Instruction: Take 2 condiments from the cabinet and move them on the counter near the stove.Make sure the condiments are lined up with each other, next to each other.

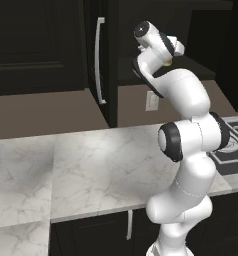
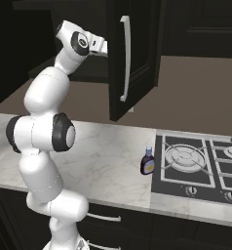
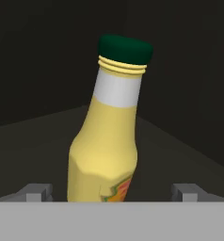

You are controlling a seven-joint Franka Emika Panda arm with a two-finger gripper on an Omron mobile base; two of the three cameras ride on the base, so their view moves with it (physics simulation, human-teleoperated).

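Arm: a white robot arm with dark joints rises from the front edge of the counter and reaches up and forward, its hand inside the open wall cabinet.
Gripper [image 3: 112, 190]: seen from the hand camera, the two finger tips stand wide apart, one on each side of the yellow bottle; neither tip visibly touches it, so the claw is spread and not clamped.
Yellow bottle [image 3: 107, 136]: a yellow condiment bottle with a dark green cap, a white band under the neck and a bit of orange and green label low on its body. It stands on the shelf inside the cabinet, between the finger tips, and looks slightly tilted in the hand camera's frame.
Dark bottle [image 2: 147, 162]: a small purple-brown bottle with a pale cap and a light label stands upright on the counter, just beside the left edge of the stove.
Cabinet [image 2: 132, 53]: an almost black wall cabinet; its door, with a long vertical silver bar handle [image 1: 98, 60], hangs open toward the viewer.
Counter [image 1: 91, 170]: white marble with grey veins, on dark base cabinets.
Stove [image 2: 196, 168]: a black gas cooktop with grey grates and round silvery burners, set into the counter to the arm's right.
Wall: brown, with a white outlet [image 1: 152, 101] below the cabinet.
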